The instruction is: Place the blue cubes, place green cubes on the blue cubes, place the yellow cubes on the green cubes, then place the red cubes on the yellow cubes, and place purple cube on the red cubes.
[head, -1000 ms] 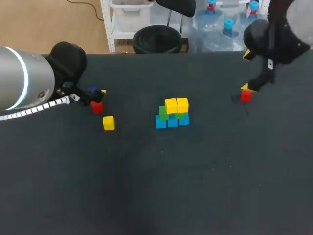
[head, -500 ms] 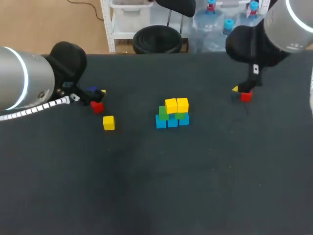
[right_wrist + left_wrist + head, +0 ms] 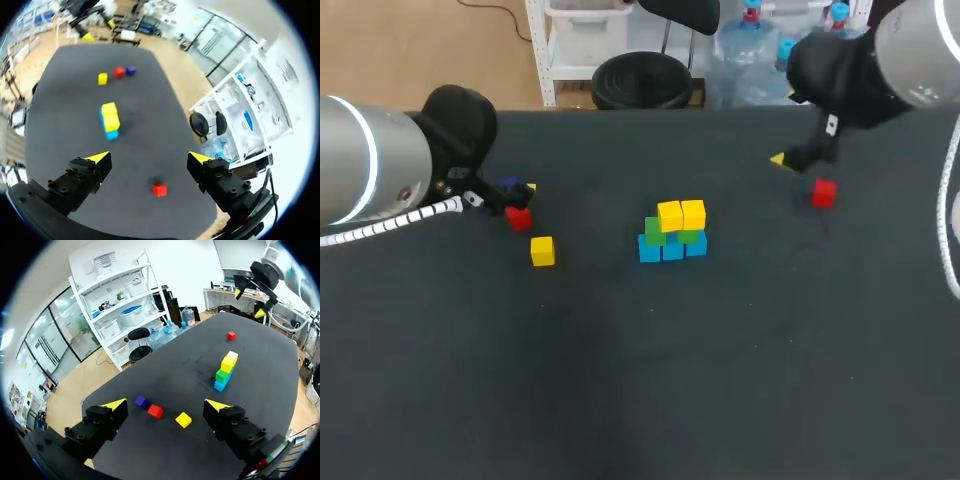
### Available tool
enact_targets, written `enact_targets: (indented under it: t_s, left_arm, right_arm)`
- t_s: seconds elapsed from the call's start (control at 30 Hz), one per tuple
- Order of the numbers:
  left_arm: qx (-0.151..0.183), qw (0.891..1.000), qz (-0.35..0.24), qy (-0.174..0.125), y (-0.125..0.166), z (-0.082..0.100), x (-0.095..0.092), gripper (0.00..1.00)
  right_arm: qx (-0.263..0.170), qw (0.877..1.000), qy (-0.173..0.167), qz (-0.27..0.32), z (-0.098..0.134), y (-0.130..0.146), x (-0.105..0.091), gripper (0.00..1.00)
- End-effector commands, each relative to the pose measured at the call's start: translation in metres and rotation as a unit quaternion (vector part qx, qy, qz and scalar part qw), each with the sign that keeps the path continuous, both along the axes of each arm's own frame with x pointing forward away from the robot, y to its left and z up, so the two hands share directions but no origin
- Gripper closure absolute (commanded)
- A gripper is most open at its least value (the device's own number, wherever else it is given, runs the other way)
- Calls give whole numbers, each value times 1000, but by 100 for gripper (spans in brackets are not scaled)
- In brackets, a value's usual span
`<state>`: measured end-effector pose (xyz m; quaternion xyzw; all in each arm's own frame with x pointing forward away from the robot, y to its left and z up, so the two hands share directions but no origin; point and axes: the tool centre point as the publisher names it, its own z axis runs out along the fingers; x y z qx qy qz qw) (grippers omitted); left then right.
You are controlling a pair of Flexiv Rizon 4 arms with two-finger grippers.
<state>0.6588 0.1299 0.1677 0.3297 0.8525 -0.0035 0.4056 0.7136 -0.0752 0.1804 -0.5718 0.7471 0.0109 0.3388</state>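
Looking along your right gripper (image 3: 148,157), you see its fingers spread wide with nothing between them. The right red cube (image 3: 160,190) lies on the table (image 3: 65,100) beneath the gap, and neither finger touches it. In the head view this cube sits alone toward the far right of the table, a little to the right of the one yellow tip (image 3: 778,160) you can see. The right arm (image 3: 910,50) comes in from the far right corner.

Your left gripper (image 3: 165,404) is also spread wide and grips nothing. The purple cube (image 3: 142,401) and the left red cube (image 3: 155,411) lie just ahead of its gap, close together. The loose yellow cube (image 3: 183,419) lies near them, closer to the finger on the stack's side. In the head view these three cubes sit at the left of the table, with the purple farthest back, the red next and the yellow nearest you. The left arm (image 3: 370,170) reaches in from the left edge.

The stack (image 3: 673,232) stands near the middle of the table, well apart from both grippers. It has three blue cubes (image 3: 672,250) in a row at the bottom, green cubes (image 3: 655,232) on them and two yellow cubes (image 3: 681,214) side by side on top.
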Motion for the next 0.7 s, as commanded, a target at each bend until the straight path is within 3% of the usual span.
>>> enact_targets:
  t_s: [0.03, 0.37, 0.57, 0.7]
  left_arm:
    - [-1, 1000, 1, -2, 0, -1, 0, 0]
    - [-1, 1000, 1, -2, 0, -1, 0, 0]
    - [-1, 1000, 1, -2, 0, -1, 0, 0]
    - [-1, 1000, 1, -2, 0, -1, 0, 0]
  right_arm:
    - [112, 985, -88, -95, -12, -8, 16, 0]
    - [175, 952, -138, -212, 5, -71, 44, 0]
    - [185, 942, -148, -239, 12, -98, 45, 0]
    - [184, 943, -149, -233, 12, -92, 45, 0]
